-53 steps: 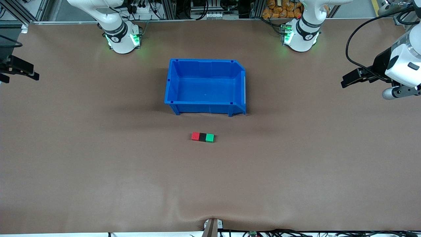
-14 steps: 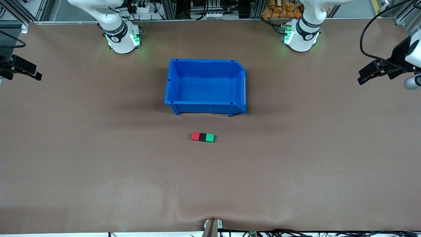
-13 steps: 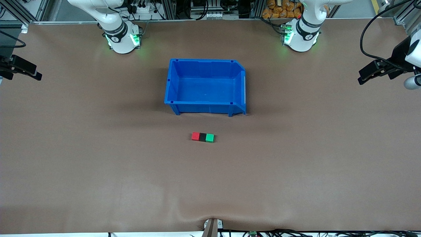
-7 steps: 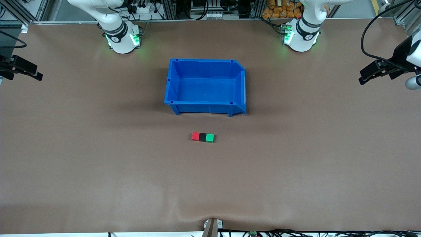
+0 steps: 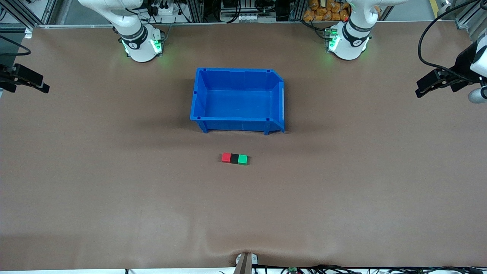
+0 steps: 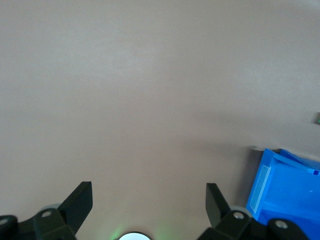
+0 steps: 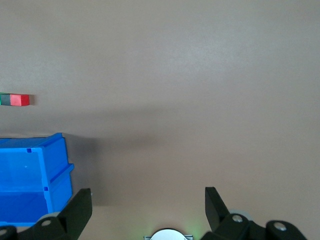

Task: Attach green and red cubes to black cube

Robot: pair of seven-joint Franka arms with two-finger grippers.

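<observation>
sitting in one straight row on the brown surface [image 5: 114, 182], the three cubes touch side to side: the red cube [image 5: 226, 157] toward the right arm's end, the black cube [image 5: 234, 158] in the middle, and the green cube [image 5: 242, 159] toward the left arm's end. the black cube is pressed between the other two with no gap showing. the row lies near the middle of the surface, nearer to the front camera than the blue bin [image 5: 198, 95] and a little apart from it. the bin stands upright with its open top up and nothing visible inside.

the left gripper [image 5: 420, 91] hangs over the left arm's end of the surface, well apart from the cubes, its fingers spread wide and holding nothing; in the left wrist view the two fingers [image 6: 80, 202] frame bare surface with a corner of the bin at the side. the right gripper [image 5: 42, 86] hangs over the right arm's end of the surface, also well apart from the row, its fingers likewise wide apart and empty. in the right wrist view the red cube and a sliver of the green one show past the bin's corner.
</observation>
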